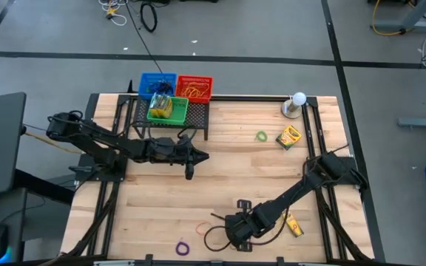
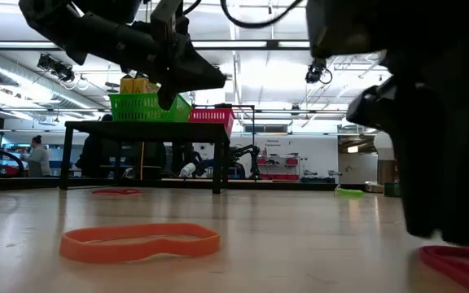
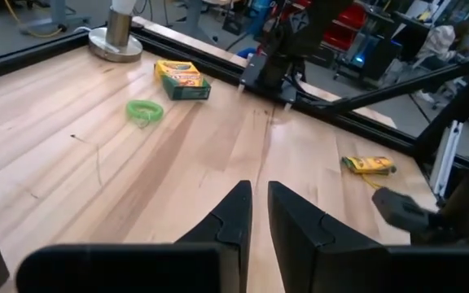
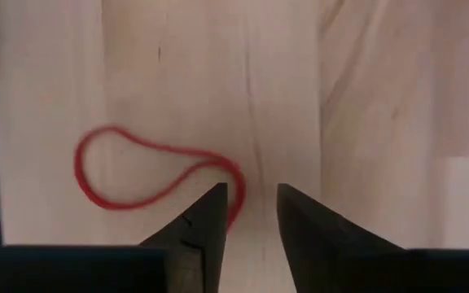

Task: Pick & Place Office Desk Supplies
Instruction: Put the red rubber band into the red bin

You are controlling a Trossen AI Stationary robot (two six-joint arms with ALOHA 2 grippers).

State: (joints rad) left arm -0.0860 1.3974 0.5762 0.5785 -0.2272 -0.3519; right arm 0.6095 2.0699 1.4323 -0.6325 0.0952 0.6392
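A red rubber band lies flat on the wood under my right gripper, which points down near the table's front edge and stands open. One end of the loop runs behind one fingertip. My left gripper hovers above the table's middle, in front of the basket rack, open by a narrow gap with nothing between its fingers. Loose on the table lie an orange band, a purple band, a green band and two yellow crayon boxes. My right gripper stands over one end of the red band from above with its fingers apart. Whether the fingertip touches the band, I cannot tell. The band lies on the table.
A black rack at the far side carries a green basket; blue and red baskets stand behind it. A white ball on a round base stands at the far right. Bare wood lies between the two arms.
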